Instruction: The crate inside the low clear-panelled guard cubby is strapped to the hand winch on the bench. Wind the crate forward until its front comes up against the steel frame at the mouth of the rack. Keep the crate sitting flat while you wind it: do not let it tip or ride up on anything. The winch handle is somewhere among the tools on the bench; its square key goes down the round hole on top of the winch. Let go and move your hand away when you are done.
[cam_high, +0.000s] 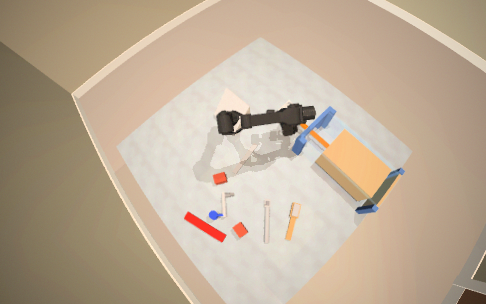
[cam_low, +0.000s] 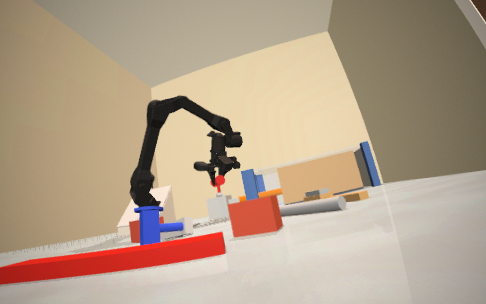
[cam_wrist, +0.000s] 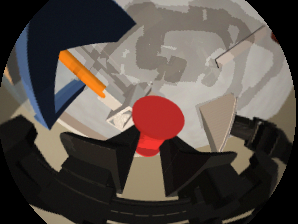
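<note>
My gripper (cam_high: 289, 131) (cam_low: 217, 184) (cam_wrist: 149, 125) is shut on the red knob of the winch handle (cam_low: 220, 180) (cam_wrist: 158, 117), pointing down. The winch (cam_low: 218, 207) (cam_wrist: 120, 118), a small pale block, stands just below it; the arm mostly hides it in the top view. Whether the key is seated in the hole cannot be told. An orange strap (cam_high: 315, 135) (cam_low: 270, 192) (cam_wrist: 82, 74) runs from the winch through the blue frame (cam_high: 320, 126) (cam_low: 247, 185) (cam_wrist: 62, 100) to the tan crate (cam_high: 360, 160) (cam_low: 320, 172). The crate looks flat, with a gap before the frame.
A pale wedge (cam_high: 232, 102) (cam_wrist: 220, 120) stands near the arm's base. A red bar (cam_high: 205, 227) (cam_low: 115, 257), two red blocks (cam_high: 220, 178) (cam_high: 240, 230), a blue-knobbed pale crank (cam_high: 224, 204), a grey rod (cam_high: 267, 222) and an orange-handled tool (cam_high: 291, 227) lie farther off.
</note>
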